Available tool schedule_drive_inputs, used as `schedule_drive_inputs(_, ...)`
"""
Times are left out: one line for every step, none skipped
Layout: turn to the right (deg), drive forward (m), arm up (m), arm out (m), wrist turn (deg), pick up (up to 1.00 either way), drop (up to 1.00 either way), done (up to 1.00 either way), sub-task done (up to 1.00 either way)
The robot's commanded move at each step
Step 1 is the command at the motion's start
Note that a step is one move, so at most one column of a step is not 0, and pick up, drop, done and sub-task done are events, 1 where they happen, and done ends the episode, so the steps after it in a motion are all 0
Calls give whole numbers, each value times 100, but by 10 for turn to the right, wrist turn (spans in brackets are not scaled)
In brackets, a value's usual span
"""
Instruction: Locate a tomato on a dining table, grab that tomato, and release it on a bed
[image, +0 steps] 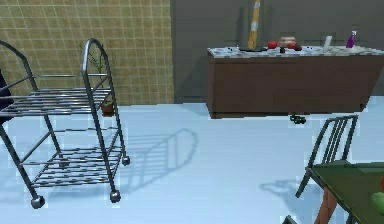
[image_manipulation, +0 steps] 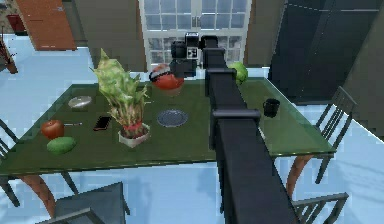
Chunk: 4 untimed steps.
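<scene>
Tomato (image_manipulation: 170, 84), prob.: red round thing, far-middle of dining table (image_manipulation: 300, 135), at gripper (image_manipulation: 165, 72) tip. Pincer state + whether holding: can't tell. Judged light, soft, slick skin, bruises easy; take across widest part, gently.

Grey wire two-shelf cart on castors (image: 70, 120) stands by the tan tiled wall (image: 130, 40). Brown counter with speckled top (image: 295, 80) has a purple bottle (image: 351, 38) near its right end.

On the green dining table (image_manipulation: 300, 135):
- spiky-leaved plant in a white pot (image_manipulation: 122, 95), mid-table
- black flat phone (image_manipulation: 102, 124), just beside the pot
- grey round plate (image_manipulation: 80, 101), just right of the plant
- green oblong vegetable (image_manipulation: 61, 145), at the near left corner
- black mug (image_manipulation: 270, 107), toward the right edge

Dark slatted chair (image_manipulation: 338, 112) sits at the right end.
</scene>
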Motion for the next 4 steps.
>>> schedule_drive_inputs(0,0,0,0,-450,0,0,0,0)
schedule_drive_inputs(0,0,0,0,-450,0,0,0,0)
schedule_drive_inputs(0,0,0,0,-180,0,0,0,0)
schedule_drive_inputs(0,0,0,-44,0,0,0,0,0)
